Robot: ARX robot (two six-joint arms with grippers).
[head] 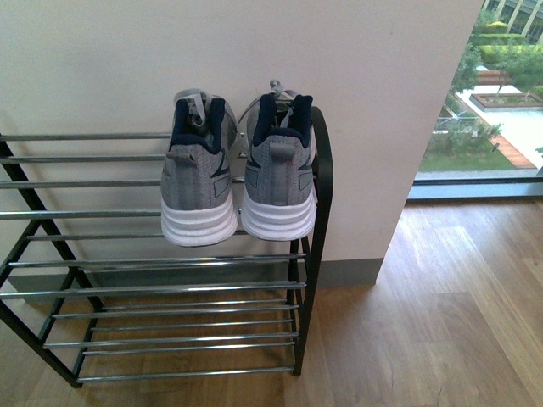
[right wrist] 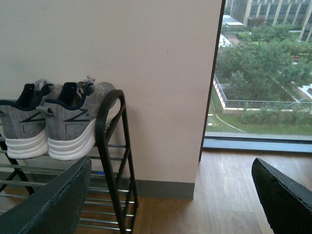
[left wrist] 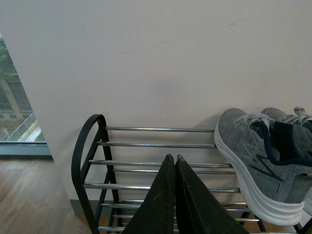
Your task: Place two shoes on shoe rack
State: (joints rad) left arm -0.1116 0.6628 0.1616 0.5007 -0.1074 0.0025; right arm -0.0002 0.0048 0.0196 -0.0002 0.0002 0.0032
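Note:
Two grey knit shoes with white soles and navy collars, one on the left (head: 198,182) and one on the right (head: 280,174), rest side by side at the right end of the shoe rack's (head: 153,288) top shelf, heels facing me. Neither arm shows in the front view. In the left wrist view my left gripper (left wrist: 171,157) is shut with nothing in it, held in front of the rack (left wrist: 146,145), apart from the nearer shoe (left wrist: 253,161). In the right wrist view my right gripper (right wrist: 170,168) is open and empty, off the rack's end (right wrist: 114,146), the shoes (right wrist: 68,124) beside it.
A plain wall (head: 254,51) stands right behind the rack. Wooden floor (head: 441,314) stretches to the right, up to a floor-level window (head: 484,102). The rack's lower silver-rod shelves (head: 187,339) hold nothing.

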